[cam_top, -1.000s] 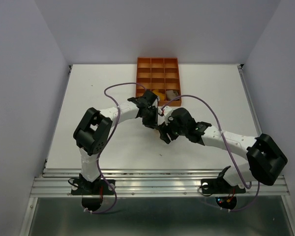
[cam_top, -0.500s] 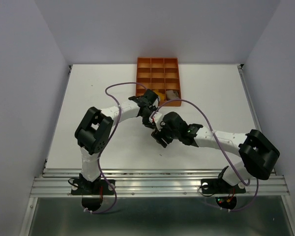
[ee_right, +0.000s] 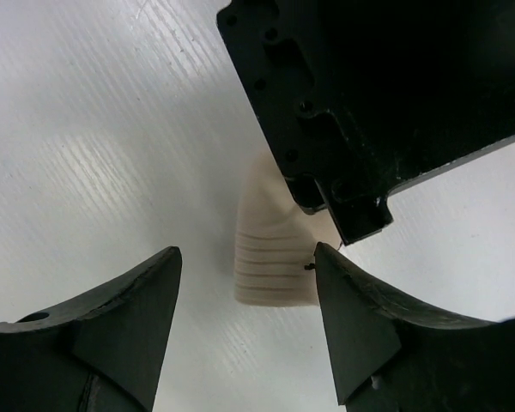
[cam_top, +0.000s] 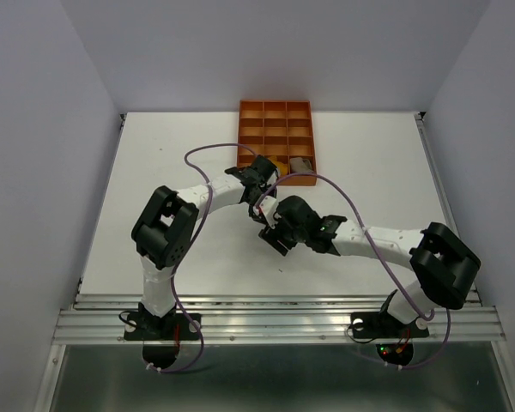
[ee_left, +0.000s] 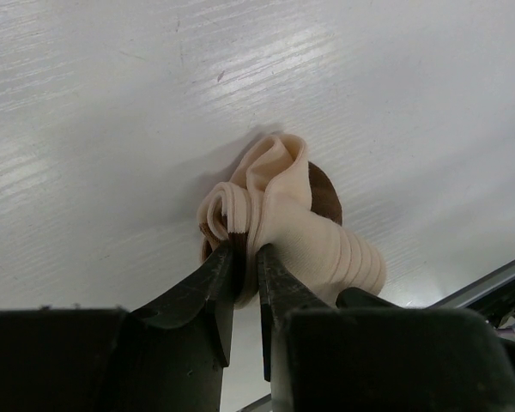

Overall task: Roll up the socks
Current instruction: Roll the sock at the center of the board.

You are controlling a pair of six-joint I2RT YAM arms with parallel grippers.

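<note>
while left fingers [ee_left: 204, 296] pinch the cream sock [ee_left: 302, 230] on the table [ee_left: 103, 120], right fingers [ee_right: 112, 330] hover spread beside it.

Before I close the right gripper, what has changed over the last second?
The right gripper swung left, closing in on the cream-and-brown sock, jaws open. The left gripper stayed pinched on that sock; the orange tray did not move.

Robot lab test cell.
White table [cam_top: 172, 154] mid-frame, boxed by plain pale walls [cam_top: 43, 129]; two white robot arms [cam_top: 215, 193] mounted on an aluminium rail [cam_top: 275, 324] along the bottom edge.
</note>
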